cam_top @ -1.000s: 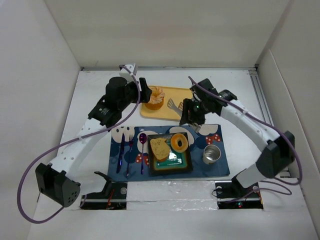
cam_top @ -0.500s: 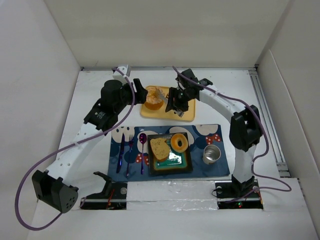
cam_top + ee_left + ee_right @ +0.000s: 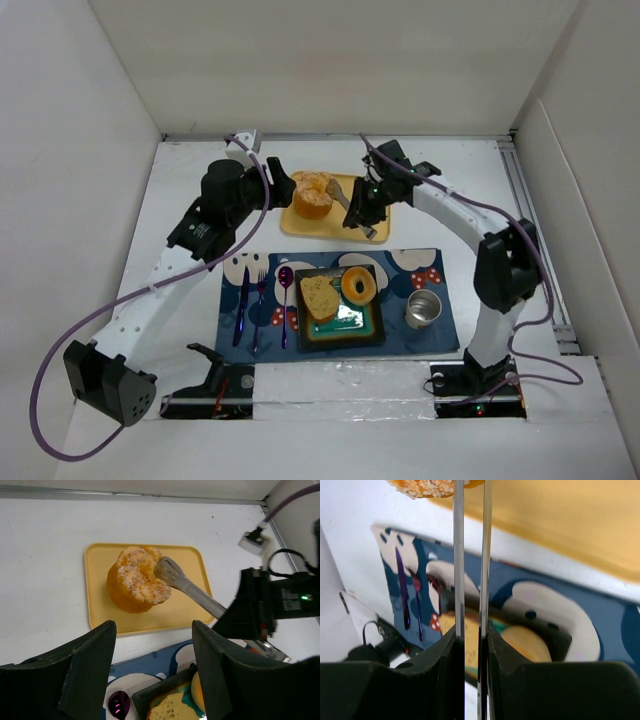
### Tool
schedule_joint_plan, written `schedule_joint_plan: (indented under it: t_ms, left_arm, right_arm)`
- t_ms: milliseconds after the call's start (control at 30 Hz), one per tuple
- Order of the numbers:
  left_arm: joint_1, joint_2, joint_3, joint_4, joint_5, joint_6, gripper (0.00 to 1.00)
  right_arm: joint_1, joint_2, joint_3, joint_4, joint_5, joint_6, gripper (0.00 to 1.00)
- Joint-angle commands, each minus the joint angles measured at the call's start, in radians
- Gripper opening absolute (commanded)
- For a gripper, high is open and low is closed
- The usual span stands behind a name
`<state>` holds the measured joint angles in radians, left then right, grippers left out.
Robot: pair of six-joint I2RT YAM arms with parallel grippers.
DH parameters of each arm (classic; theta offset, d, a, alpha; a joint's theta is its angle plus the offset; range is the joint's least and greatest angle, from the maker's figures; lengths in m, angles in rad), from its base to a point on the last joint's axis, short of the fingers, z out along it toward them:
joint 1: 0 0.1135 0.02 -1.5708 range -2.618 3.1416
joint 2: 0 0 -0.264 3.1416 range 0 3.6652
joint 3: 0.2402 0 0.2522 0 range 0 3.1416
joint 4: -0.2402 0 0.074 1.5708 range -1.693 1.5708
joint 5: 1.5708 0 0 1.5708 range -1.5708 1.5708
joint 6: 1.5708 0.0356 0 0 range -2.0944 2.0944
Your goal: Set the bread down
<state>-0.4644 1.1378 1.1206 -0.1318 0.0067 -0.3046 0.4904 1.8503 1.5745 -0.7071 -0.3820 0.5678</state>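
bun (image 3: pixel 313 195) on tray (image 3: pixel 300 227); white table (image 3: pixel 180 200), walls (image 3: pixel 330 60)

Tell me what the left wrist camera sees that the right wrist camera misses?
Left wrist only: the whole orange bun on the yellow tray, the head of the tongs against it, and the right gripper from outside. Right wrist only: that gripper's fingers clamped on the tongs' two arms, and the handles of the purple cutlery. Both: bun, tray, tongs and the bread slice on the dark plate.
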Motion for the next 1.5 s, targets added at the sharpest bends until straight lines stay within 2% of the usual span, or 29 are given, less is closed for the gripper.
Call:
schedule_joint_plan:
  t_ms: [0,200,333,367,600,767,1000,1100,1133,1167,1467]
  left_arm:
    - [0.001,0.013,0.041,0.04,0.041,-0.002,0.57]
    - [0.001,0.063,0.068,0.052,0.058,-0.008,0.57]
    - [0.001,0.085,0.088,0.051,0.068,-0.021,0.57]
    - [-0.008,0.095,0.09,0.05,0.078,-0.025,0.57]
    - [-0.008,0.111,0.122,0.032,0.058,-0.005,0.57]
    - [-0.017,0.099,0.133,0.021,0.042,0.007,0.57]
    - [-0.017,0.056,0.062,0.064,0.053,-0.017,0.56]
    - [-0.017,0.048,0.062,0.058,0.047,-0.011,0.56]
    - [-0.017,0.045,0.061,0.057,0.039,-0.01,0.57]
    - [-0.017,0.045,0.061,0.052,0.036,-0.008,0.56]
    - [-0.017,0.04,0.054,0.063,0.041,-0.01,0.57]
  right_arm:
    - [-0.007,-0.198,-0.054,0.0,-0.038,-0.037,0.14]
    - [0.08,-0.505,-0.272,-0.235,-0.005,-0.091,0.13]
    - [0.158,-0.707,-0.367,-0.363,0.023,-0.043,0.13]
    - [0.199,-0.806,-0.398,-0.411,0.026,-0.004,0.13]
    - [0.321,-0.896,-0.438,-0.515,0.055,0.041,0.11]
    - [0.373,-0.908,-0.476,-0.509,0.042,0.06,0.1]
    - [0.413,-0.876,-0.533,-0.439,0.081,0.061,0.11]
    - [0.424,-0.864,-0.556,-0.405,0.086,0.075,0.23]
    - [0.424,-0.867,-0.556,-0.401,0.091,0.079,0.34]
    - [0.424,-0.876,-0.553,-0.399,0.112,0.084,0.39]
    - [0.424,-0.887,-0.476,-0.407,0.182,0.116,0.53]
